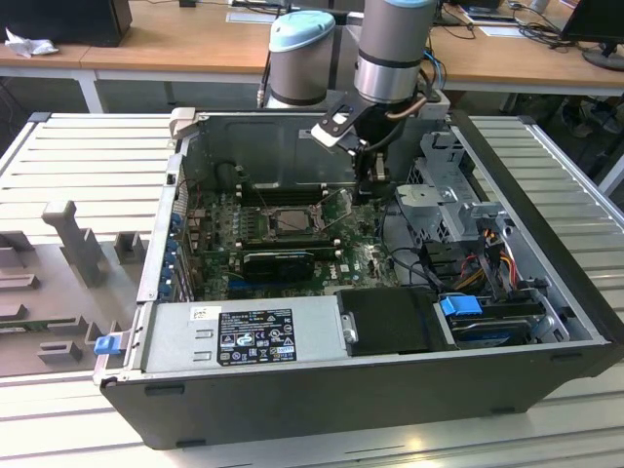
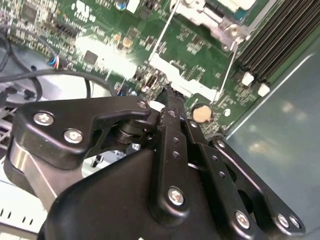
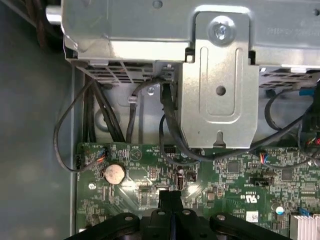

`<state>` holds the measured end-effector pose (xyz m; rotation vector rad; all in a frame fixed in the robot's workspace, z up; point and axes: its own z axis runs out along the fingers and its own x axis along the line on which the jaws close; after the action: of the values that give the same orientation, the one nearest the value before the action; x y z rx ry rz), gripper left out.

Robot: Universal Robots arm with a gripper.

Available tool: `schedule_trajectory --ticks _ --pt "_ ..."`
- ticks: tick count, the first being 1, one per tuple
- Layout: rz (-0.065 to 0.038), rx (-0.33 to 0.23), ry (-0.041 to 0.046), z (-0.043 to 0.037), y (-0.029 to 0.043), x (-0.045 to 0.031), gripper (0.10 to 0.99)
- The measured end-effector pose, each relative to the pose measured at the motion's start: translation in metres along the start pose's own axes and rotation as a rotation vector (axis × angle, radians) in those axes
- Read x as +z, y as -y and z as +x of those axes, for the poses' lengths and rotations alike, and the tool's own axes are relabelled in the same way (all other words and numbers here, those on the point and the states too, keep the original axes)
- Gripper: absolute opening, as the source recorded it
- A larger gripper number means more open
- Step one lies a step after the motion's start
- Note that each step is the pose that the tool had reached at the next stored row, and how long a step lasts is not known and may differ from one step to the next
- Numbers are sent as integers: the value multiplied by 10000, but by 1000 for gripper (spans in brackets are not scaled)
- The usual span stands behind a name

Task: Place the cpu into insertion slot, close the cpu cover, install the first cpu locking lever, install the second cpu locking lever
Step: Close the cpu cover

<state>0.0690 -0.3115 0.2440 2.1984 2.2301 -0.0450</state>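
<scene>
My gripper (image 1: 375, 187) hangs inside the open computer case, its black fingers pressed together with nothing between them in both wrist views (image 2: 171, 95) (image 3: 171, 196). It hovers over the green board near a coin battery (image 3: 114, 173), to the exterior view's right of the insertion slot (image 1: 292, 222). The cpu cover (image 2: 202, 14), a silvery frame, lies over that slot. A pale patch inside the frame looks like the cpu (image 2: 239, 5), though I cannot be sure. Two thin wire locking levers (image 2: 165, 30) (image 2: 227, 65) stand angled away from the socket.
Black memory slots (image 2: 275, 35) run along the socket's far side. A long black expansion card (image 1: 278, 261) lies in front of it. The grey power supply (image 1: 244, 336) is nearest the camera. A metal drive cage (image 3: 220, 90) and loose cables (image 3: 165, 130) crowd the exterior view's right.
</scene>
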Motion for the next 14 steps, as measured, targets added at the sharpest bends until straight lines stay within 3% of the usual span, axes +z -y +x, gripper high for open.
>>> schedule_trajectory --ticks 2,14 --pt "113 -2 -12 1 3 0 106" --pt "72 -3 -45 2 123 -11 106"
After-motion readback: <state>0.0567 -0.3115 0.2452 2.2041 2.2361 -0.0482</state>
